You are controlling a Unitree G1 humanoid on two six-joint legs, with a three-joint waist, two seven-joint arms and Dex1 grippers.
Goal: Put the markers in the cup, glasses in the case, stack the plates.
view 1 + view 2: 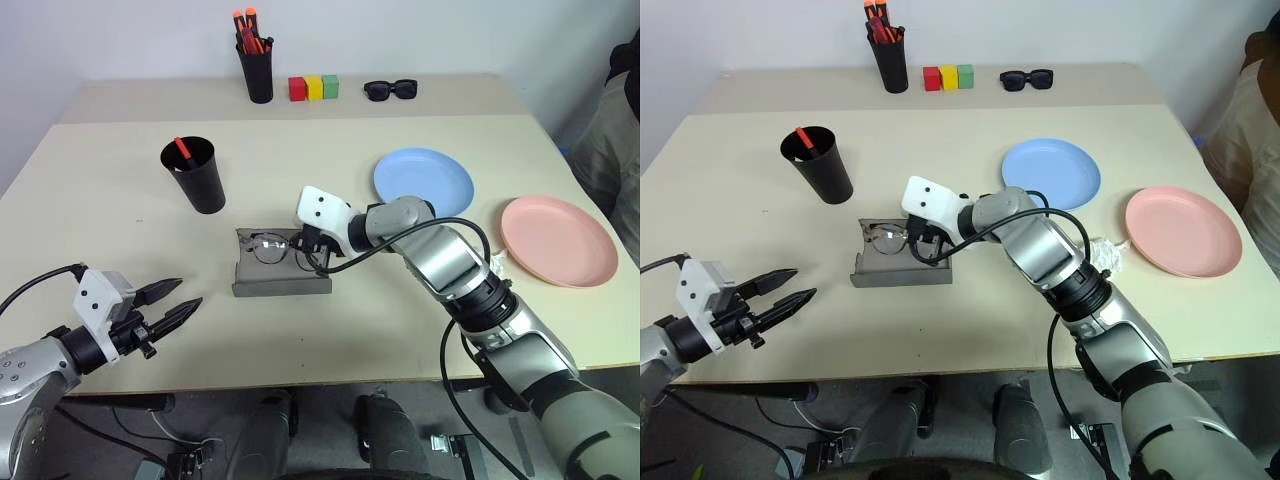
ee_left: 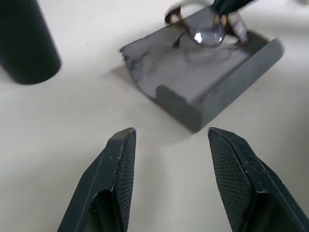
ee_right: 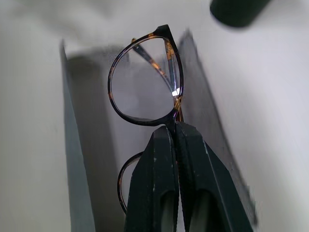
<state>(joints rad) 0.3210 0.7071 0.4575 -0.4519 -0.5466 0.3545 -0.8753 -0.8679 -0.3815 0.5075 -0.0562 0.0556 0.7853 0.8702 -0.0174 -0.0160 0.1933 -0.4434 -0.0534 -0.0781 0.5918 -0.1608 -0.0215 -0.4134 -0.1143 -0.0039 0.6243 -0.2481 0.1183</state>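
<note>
Nearest you, the left gripper (image 1: 170,303) hovers over the table's (image 1: 120,230) near left edge, its fingers spread about halfway with nothing between them, aimed toward the case (image 1: 282,272). The grey case lies open mid-table. Your right gripper (image 3: 175,129) is pinched tight on the bridge of the glasses (image 1: 269,247), holding them over the open case; whether the frame touches the lining, you cannot tell. Beyond the case to the left stands the cup (image 1: 194,174), with a red-ended marker (image 1: 183,149) upright inside. To the right, the blue plate (image 1: 423,180) and the pink plate (image 1: 558,240) sit side by side, apart and unstacked. Along the far edge are a pen pot (image 1: 255,66), three coloured blocks (image 1: 313,88) and black sunglasses (image 1: 390,89).
</note>
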